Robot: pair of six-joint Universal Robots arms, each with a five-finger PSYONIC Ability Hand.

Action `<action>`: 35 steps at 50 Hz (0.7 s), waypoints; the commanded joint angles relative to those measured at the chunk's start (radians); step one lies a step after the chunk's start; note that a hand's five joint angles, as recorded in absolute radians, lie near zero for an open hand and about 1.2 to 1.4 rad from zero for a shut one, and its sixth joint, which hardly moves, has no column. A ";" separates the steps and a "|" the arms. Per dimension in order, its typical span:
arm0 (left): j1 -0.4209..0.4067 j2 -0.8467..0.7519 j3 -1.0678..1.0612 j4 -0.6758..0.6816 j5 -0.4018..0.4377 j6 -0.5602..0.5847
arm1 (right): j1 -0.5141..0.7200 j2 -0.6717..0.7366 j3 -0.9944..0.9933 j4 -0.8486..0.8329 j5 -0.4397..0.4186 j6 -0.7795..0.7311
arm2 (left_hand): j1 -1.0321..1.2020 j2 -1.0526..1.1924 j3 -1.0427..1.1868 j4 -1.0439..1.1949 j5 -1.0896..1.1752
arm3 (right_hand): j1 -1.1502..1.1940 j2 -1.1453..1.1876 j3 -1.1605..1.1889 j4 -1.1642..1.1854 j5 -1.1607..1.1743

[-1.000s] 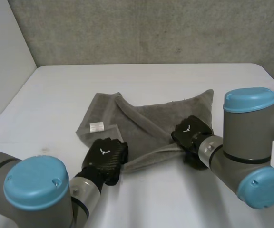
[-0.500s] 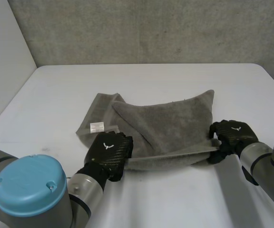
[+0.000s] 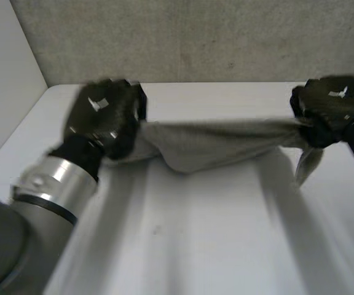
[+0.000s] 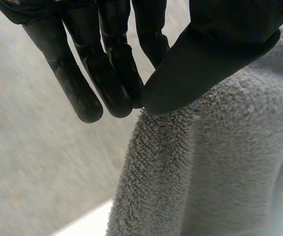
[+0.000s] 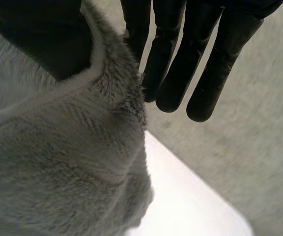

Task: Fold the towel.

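Since the frame half a second earlier, both robot hands have risen off the table point(image 3: 183, 239) and moved toward its far edge. The towel point(image 3: 220, 144), which then lay spread on the table, now hangs in the air between them.

Left side: the left arm point(image 3: 42, 184) reaches up from the near corner of the head view. The left robot hand point(image 3: 106, 117) is raised above the far left part of the table, in front of the grey wall point(image 3: 195, 37). It is closed on the left end of the towel. In the left wrist view, the thumb point(image 4: 215, 49) presses the towel point(image 4: 205, 172) edge against the nearly straight fingers point(image 4: 109, 73), forming a pinch grip.

Centre: the towel spans the gap between the two robot hands as a bunched, drawn-out band. It sags slightly left of its middle and does not touch the table.

Right side: the right robot hand point(image 3: 330, 110) is raised at about the same height as the left one. It is closed on the right end of the towel. In the right wrist view, the thumb point(image 5: 38, 39) lies over the hemmed edge of the towel point(image 5: 58, 167), with the straight fingers point(image 5: 171, 69) behind the cloth. A loose end of the towel hangs down below this robot hand.
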 commanded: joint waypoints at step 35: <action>0.141 -0.448 0.934 0.007 0.045 0.117 | 0.187 0.502 -0.700 -0.450 0.192 -0.411 | 0.200 0.179 0.179 0.178 0.183 | 0.447 0.219 0.212 0.205 0.253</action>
